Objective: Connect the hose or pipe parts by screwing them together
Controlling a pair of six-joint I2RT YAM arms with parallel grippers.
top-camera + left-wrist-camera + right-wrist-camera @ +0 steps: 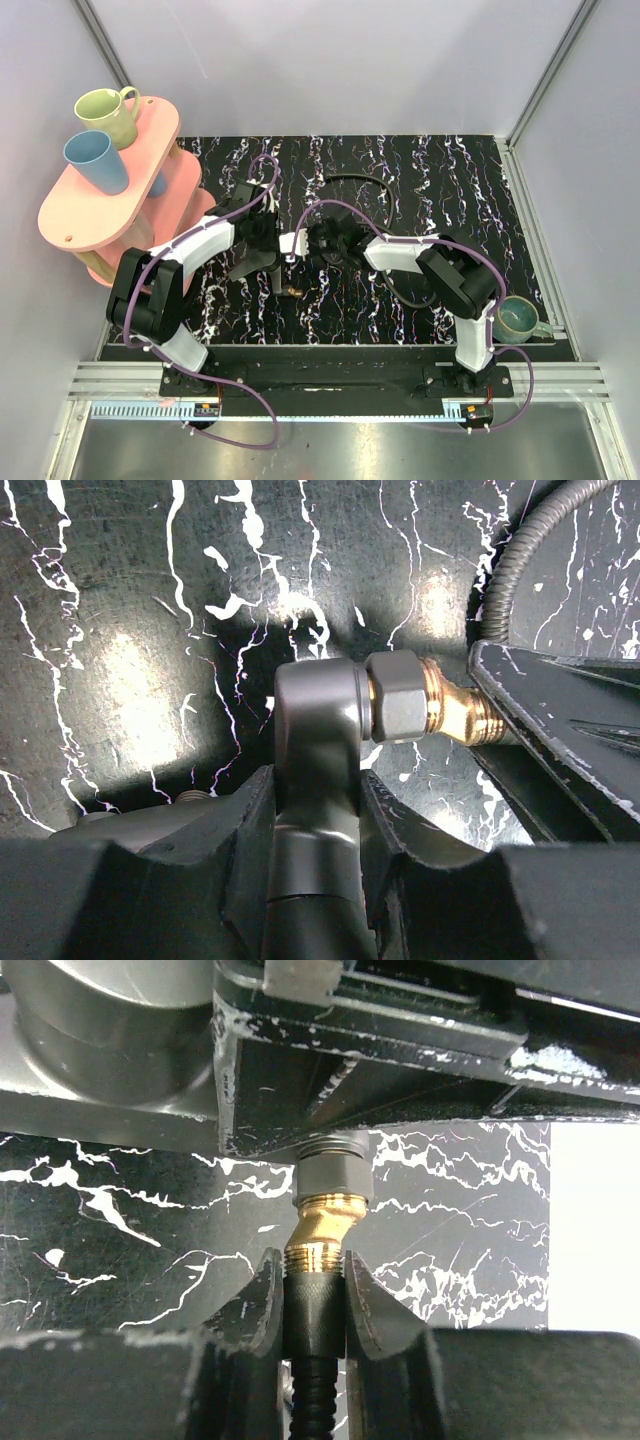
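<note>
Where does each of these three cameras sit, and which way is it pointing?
Top: above and behind the robot, looking down on the table; the left arm and right arm show whole.
Left wrist: on the left arm, looking along its left gripper, which clamps the forked fitting.
Right wrist: on the right arm, looking along the right gripper, which pinches the hose end.
Shared: both wrist views show the brass joint between fitting and hose.

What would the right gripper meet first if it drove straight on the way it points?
The grey nut on the forked fitting: the hose end clamped in the right gripper points into it. The left gripper looks close behind, depth unclear.
</note>
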